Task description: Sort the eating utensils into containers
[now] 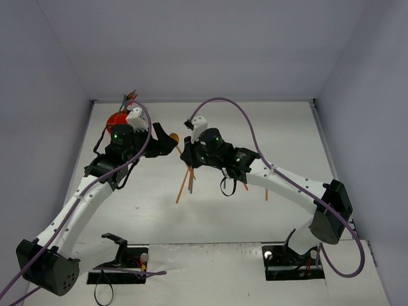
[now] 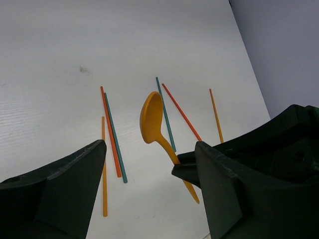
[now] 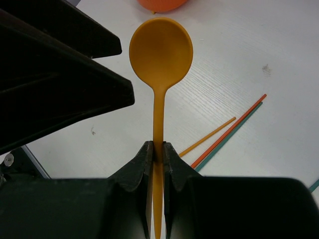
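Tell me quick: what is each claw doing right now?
Left gripper: open, holding nothing.
Right gripper: closed on the orange spoon, by its handle.

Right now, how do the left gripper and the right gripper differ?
The right gripper is shut on the orange spoon's handle, while the left gripper is open and grips nothing. The right gripper's fingers stand nearly together, with only the thin handle between them. The left gripper's fingers are spread wide. Both are black, two-fingered and close to the spoon.
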### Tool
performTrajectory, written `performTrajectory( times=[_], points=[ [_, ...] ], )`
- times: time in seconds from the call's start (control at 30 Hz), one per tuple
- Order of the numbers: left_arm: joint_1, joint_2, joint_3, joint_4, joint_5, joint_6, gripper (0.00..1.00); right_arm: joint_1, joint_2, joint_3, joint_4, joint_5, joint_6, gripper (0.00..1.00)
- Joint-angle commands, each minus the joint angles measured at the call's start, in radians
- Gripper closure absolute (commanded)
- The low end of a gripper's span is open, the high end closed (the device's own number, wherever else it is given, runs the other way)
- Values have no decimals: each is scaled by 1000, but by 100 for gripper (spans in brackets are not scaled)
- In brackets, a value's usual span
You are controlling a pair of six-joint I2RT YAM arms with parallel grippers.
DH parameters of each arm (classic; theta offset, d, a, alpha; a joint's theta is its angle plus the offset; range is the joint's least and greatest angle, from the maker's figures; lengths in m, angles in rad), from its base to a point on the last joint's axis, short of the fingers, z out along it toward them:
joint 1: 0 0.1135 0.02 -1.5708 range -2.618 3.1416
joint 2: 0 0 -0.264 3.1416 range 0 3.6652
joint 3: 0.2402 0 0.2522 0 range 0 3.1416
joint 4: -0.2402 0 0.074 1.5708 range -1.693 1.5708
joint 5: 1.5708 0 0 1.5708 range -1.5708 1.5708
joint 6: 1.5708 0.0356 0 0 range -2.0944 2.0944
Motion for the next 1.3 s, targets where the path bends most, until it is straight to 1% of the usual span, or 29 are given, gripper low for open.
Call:
performTrajectory(
  times=[0.0, 0.07, 0.13, 0.17, 0.27, 0.33, 0.47, 0.5, 0.6, 0.7, 0.8, 0.87, 0.97, 1.0, 1.03, 1.07, 1.17, 1.27],
  points=[
    [-17, 13, 57, 69, -48, 24, 39, 12, -28, 39, 70, -27, -14, 100],
    [-26, 21, 57, 68, -53, 26, 43, 12, -28, 42, 70, -27, -14, 100],
    [-40, 26, 56, 72, -68, 29, 50, 13, -26, 45, 73, -31, -17, 100],
    [-41, 25, 55, 73, -76, 32, 50, 13, -24, 45, 73, -33, -19, 100],
    [-51, 22, 38, 109, -99, 29, 60, 13, -22, 48, 75, -41, -22, 100],
    [-51, 20, 30, 132, -105, 25, 63, 13, -19, 48, 77, -44, -22, 100],
    [-52, 23, 25, 165, -113, 23, 72, 12, -19, 48, 80, -48, -25, 100],
    [-53, 24, 24, 171, -114, 23, 75, 13, -19, 47, 81, -49, -25, 100],
    [-54, 28, 20, 180, -105, 26, 91, 12, -19, 46, 82, -48, -27, 100],
    [-54, 34, 22, 180, -88, 37, 99, 12, -17, 46, 83, -48, -30, 100],
    [-54, 29, 19, 183, -88, 55, 100, 13, -15, 46, 83, -46, -32, 100],
    [-54, 28, 22, 177, -98, 74, 100, 13, -14, 43, 84, -42, -34, 98],
    [-54, 19, 38, 141, -146, 112, 100, 12, -16, 36, 83, -39, -34, 64],
    [-54, 18, 44, 119, -164, 142, 100, 12, -16, 33, 82, -32, -34, 46],
    [-54, 18, 60, 98, -208, 172, 100, 10, -18, 27, 81, -27, -33, 34],
    [-53, 19, 80, 77, -263, 201, 100, 9, -22, 19, 79, -22, -31, 26],
    [-51, 33, 139, 1, -425, 320, 100, -3, -39, -17, 77, -8, -24, 13],
    [-50, 51, 193, -31, -623, 481, 100, -19, -81, -64, 69, 3, -17, 11]
  ],
)
